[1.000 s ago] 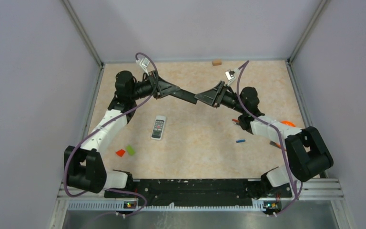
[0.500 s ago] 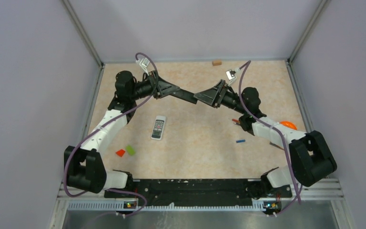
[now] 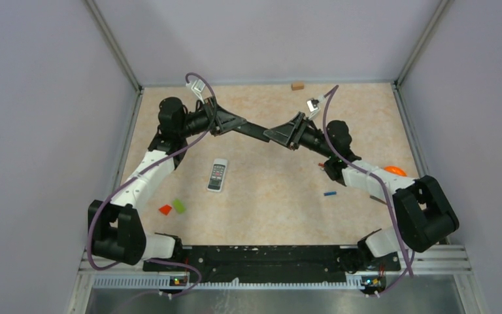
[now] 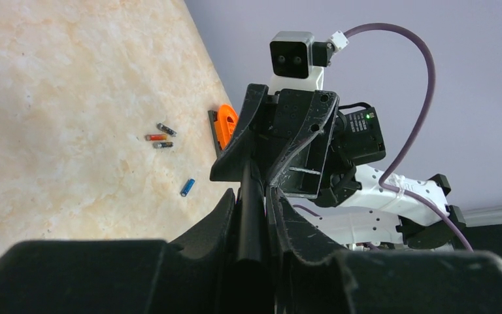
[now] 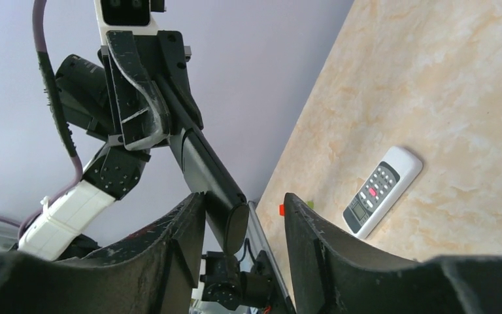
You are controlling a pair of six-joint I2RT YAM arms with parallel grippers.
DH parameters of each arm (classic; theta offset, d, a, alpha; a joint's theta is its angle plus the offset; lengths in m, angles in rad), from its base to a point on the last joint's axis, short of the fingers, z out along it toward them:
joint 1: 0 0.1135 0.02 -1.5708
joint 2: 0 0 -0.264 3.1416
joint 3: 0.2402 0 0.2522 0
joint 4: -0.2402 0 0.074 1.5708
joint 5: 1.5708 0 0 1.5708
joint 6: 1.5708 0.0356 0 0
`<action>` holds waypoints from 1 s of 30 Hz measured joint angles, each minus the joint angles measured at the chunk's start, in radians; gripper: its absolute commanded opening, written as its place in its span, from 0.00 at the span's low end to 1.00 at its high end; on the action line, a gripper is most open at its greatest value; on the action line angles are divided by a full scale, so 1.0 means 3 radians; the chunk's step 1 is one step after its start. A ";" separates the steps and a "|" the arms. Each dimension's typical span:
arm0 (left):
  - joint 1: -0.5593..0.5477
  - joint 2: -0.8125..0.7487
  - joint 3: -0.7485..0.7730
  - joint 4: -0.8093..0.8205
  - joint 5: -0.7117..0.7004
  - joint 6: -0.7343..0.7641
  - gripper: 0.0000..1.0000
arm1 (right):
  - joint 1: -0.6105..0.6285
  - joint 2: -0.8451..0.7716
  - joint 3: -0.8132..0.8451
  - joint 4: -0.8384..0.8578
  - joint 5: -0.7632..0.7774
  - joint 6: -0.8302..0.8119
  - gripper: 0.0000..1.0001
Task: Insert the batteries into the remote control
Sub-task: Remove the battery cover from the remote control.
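While the left gripper (image 4: 253, 203) clamps a black bar (image 5: 199, 160) aloft, we see the right gripper (image 5: 243, 203) spread wide around its far end. White remote (image 3: 217, 175) flat on the table (image 3: 268, 212); red-and-dark batteries (image 4: 157, 137) and blue battery (image 4: 187, 188) beside the right arm.

Slim black remote (image 5: 204, 167) held aloft; batteries (image 4: 155, 137) lying loose at right.

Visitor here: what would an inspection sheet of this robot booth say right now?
Surface: beige marbled table, flat.
Job's things: white remote lying buttons-up; blue battery and three red-and-dark batteries loose on the right.
Clutter: red block, green block, tan block, orange item.
Grippers: left gripper shut on black bar; right gripper open around its far end.
Cables: purple cable looping off each wrist.
Surroundings: lilac walls, metal frame posts.
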 measured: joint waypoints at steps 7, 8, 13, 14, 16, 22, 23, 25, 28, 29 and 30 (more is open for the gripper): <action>0.0000 -0.0001 0.0000 -0.0033 -0.0027 0.0006 0.00 | 0.0000 -0.0155 -0.0001 -0.0229 0.0108 0.0033 0.34; 0.0000 -0.0004 -0.0003 -0.0033 -0.0028 0.0011 0.00 | 0.0000 -0.0173 -0.0001 -0.0271 0.0109 0.0066 0.32; 0.0000 -0.0090 -0.0079 -0.0048 -0.0122 0.0099 0.00 | 0.0000 -0.0184 0.0000 -0.0360 0.0067 0.0243 0.23; 0.0000 -0.0118 -0.0094 -0.0065 -0.0144 0.0131 0.00 | 0.0000 -0.0184 0.0000 -0.0371 0.0055 0.0281 0.22; -0.0001 -0.0165 -0.0104 -0.0114 -0.0191 0.0181 0.00 | 0.0000 -0.0187 0.0001 -0.0397 0.0034 0.0340 0.21; -0.0013 -0.0200 -0.0111 -0.0186 -0.0304 0.0285 0.00 | 0.0000 -0.0206 0.0001 -0.0389 -0.0003 0.0498 0.18; -0.0013 -0.0200 -0.0112 -0.0197 -0.0324 0.0295 0.00 | 0.0000 -0.0206 0.0001 -0.0383 -0.0006 0.0530 0.18; -0.0013 -0.0200 -0.0112 -0.0210 -0.0359 0.0306 0.00 | 0.0000 -0.0206 0.0001 -0.0337 -0.0015 0.0586 0.19; -0.0013 -0.0200 -0.0113 -0.0219 -0.0371 0.0313 0.00 | 0.0003 -0.0206 0.0000 -0.0223 -0.0032 0.0654 0.22; -0.0013 -0.0200 -0.0113 -0.0219 -0.0370 0.0313 0.00 | 0.0004 -0.0206 0.0000 -0.0182 -0.0041 0.0669 0.22; -0.0013 -0.0200 -0.0113 -0.0219 -0.0370 0.0313 0.00 | 0.0006 -0.0205 0.0001 -0.0141 -0.0047 0.0683 0.23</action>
